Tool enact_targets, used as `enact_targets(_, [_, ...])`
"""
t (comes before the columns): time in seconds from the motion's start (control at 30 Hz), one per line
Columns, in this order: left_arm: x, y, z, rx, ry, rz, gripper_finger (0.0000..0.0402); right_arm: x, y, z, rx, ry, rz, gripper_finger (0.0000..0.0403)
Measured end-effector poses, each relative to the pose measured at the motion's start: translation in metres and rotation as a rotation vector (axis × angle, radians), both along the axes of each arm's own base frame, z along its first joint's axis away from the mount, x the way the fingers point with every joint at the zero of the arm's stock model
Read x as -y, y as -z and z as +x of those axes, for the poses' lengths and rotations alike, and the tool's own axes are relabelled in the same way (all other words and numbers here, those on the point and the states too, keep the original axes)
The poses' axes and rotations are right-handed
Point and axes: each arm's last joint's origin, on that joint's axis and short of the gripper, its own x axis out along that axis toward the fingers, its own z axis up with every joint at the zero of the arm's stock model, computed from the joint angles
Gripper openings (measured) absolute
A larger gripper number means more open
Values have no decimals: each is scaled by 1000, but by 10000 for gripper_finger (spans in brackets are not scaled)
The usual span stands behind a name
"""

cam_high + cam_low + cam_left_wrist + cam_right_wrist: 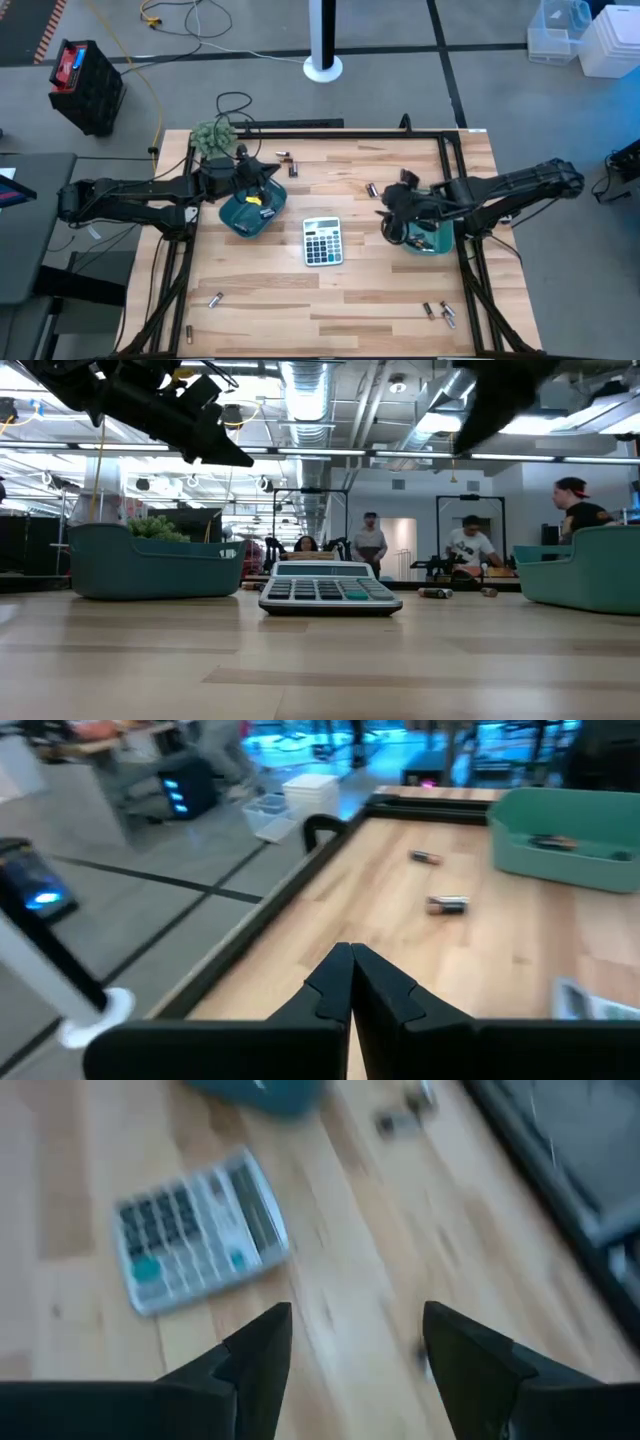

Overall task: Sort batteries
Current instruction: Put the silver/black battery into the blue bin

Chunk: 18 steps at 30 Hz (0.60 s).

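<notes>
On the left of the wooden table [350, 300], the left arm reaches in from the side and its gripper [262, 178] hangs over the left teal tray [240, 222]. The left wrist view shows its two dark fingers [385, 990] pressed flat together with nothing between them. That tray holds something dark and yellow, too small to make out.

The batteries are scattered widely. Two lie near the front left corner: one silvery [215, 299], another smaller and darker [188, 329] closer to the edge. A small group of dark cells [289, 164] lies near the back edge, just past the left tray. In the left wrist view, two more show on the bare wood: a short silvery cylinder [448, 904] and a darker one [424, 857] beyond it, both lying on their sides.

A grey calculator [322, 240] sits in the middle of the table, between the two trays.

To its right, one battery [371, 189] lies on the wood just beside the right gripper [392, 222], which hovers over the near edge of the right teal tray [440, 240]. The right wrist view shows this gripper [355, 1345] with its fingers spread wide and bare wood between them; it holds nothing. A few cells lie inside the right tray. Near the front right corner, a cluster of silvery and dark batteries [440, 313] lies well apart from both trays.
</notes>
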Motion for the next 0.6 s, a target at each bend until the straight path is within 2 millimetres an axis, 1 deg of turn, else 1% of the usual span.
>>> enact_targets(0.1, [0, 1, 0, 7, 4, -24, 14, 7, -5, 6, 35, -56, -67, 237])
enact_targets(0.2, [0, 2, 0, 3, -3, -52, 30, 17, -1, 9, 41, -78, -125, 237])
enact_targets(0.27, [0, 3, -1, -15, -8, -81, 41, 27, 9, 8, 68, -113, -119, 237])
enact_targets(0.4, [3, 4, 0, -60, -8, -127, 65, 50, 30, 3, 194, -162, -78, 237])
enact_targets(0.5, [9, 5, 0, -92, -6, -135, 79, 65, 44, -4, 232, -121, -75, 237])
enact_targets(0.6, [17, 5, 2, -112, 16, -154, 82, 74, 53, -9, 269, -86, -85, 237])
